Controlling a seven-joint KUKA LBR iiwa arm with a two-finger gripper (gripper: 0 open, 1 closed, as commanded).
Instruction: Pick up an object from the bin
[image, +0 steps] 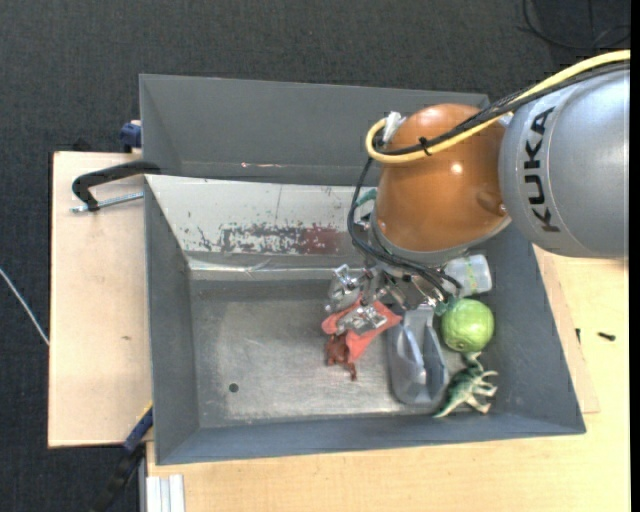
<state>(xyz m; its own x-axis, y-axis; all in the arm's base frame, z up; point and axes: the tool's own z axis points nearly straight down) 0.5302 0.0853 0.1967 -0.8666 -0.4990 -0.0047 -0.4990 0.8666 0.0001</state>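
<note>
A red toy (352, 330), bright red at the top with a darker, leggy part below, lies on the bin (250, 360) floor, right of the middle. Its exact shape is hard to make out, and its far end is lost among metal parts. The jaws are directly at that far end, partly hidden under the arm's orange cover (435, 180); released or clenched, I cannot tell. A green ball (468, 325) lies nearer the right wall

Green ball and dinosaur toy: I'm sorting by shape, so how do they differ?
The green ball is round and lime; the dinosaur toy is thin, limbed and darker. The ball lies farther back, the dinosaur by the front wall of the bin. Both are green, on its right side.
</note>
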